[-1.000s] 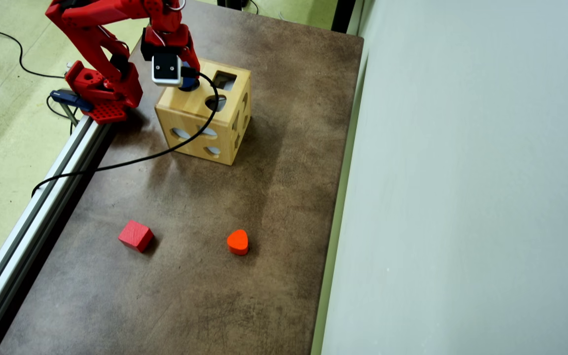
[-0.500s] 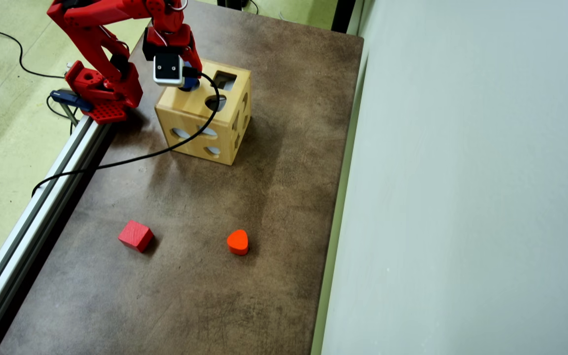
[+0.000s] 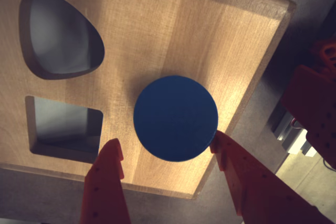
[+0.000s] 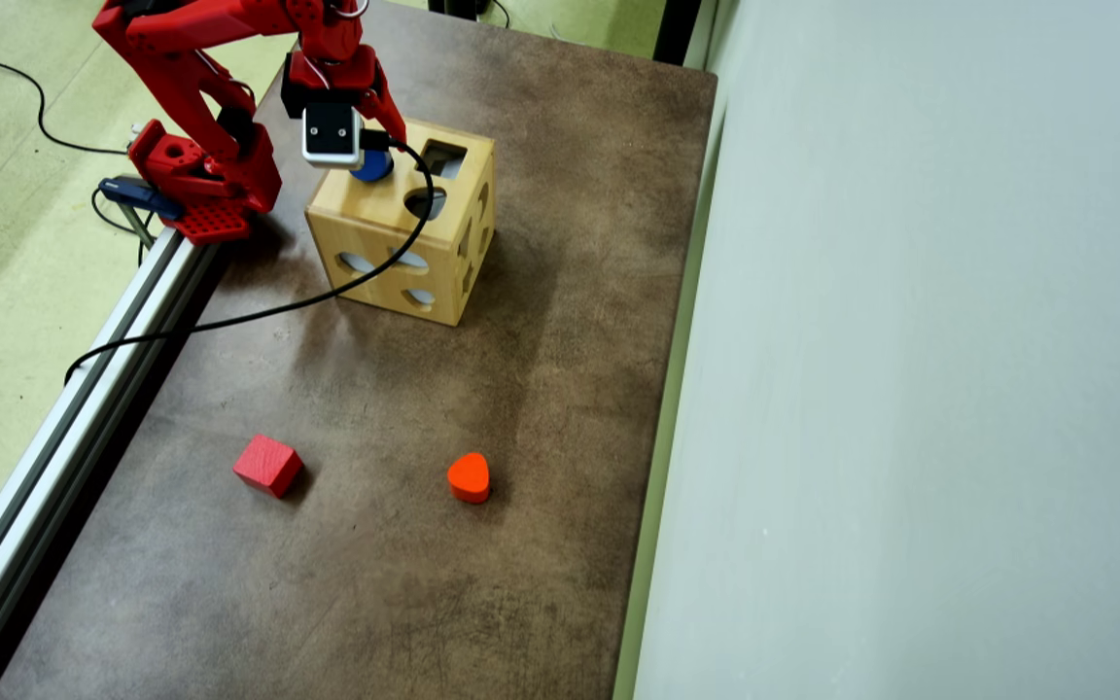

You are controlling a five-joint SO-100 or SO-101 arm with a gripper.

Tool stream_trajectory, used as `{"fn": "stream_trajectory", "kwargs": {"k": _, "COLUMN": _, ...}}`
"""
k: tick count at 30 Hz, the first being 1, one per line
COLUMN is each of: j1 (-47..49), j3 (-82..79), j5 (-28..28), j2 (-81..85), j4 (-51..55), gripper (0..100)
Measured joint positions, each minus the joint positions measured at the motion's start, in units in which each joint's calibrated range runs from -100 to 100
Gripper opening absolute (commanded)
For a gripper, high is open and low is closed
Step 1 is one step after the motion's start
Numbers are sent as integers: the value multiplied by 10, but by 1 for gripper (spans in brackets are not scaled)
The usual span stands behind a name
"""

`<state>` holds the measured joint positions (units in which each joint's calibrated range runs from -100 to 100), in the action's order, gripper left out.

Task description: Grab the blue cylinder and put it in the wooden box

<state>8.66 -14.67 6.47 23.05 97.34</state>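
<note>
Brown tabletop [image 4: 404, 408] lies bare around the wooden box [image 3: 173, 40]; my gripper [image 3: 168, 153] is spread, fingers flanking the blue cylinder [image 3: 176, 118] seated on the box's top, lower centre in the wrist view.

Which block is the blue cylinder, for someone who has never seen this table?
Find the wooden box, the big light-wood cube near the red arm at the table's far end in the overhead view. On its top face, under the open hand, sits the blue cylinder. It is the only blue piece; the red cube and orange heart block lie on the table, away from the box.
</note>
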Motion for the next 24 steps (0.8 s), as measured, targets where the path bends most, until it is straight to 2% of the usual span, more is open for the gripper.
{"fn": "stream_trajectory", "kwargs": {"k": 4, "j1": 1, "j3": 0, "j5": 0, "j2": 5, "j4": 0, "gripper": 25}}
{"fn": "stream_trajectory", "kwargs": {"k": 12, "j1": 2, "j3": 0, "j5": 0, "j2": 52, "j4": 0, "gripper": 17}}
{"fn": "stream_trajectory", "kwargs": {"k": 24, "j1": 0, "j3": 2, "j5": -2, "j2": 128, "j4": 0, "gripper": 16}}
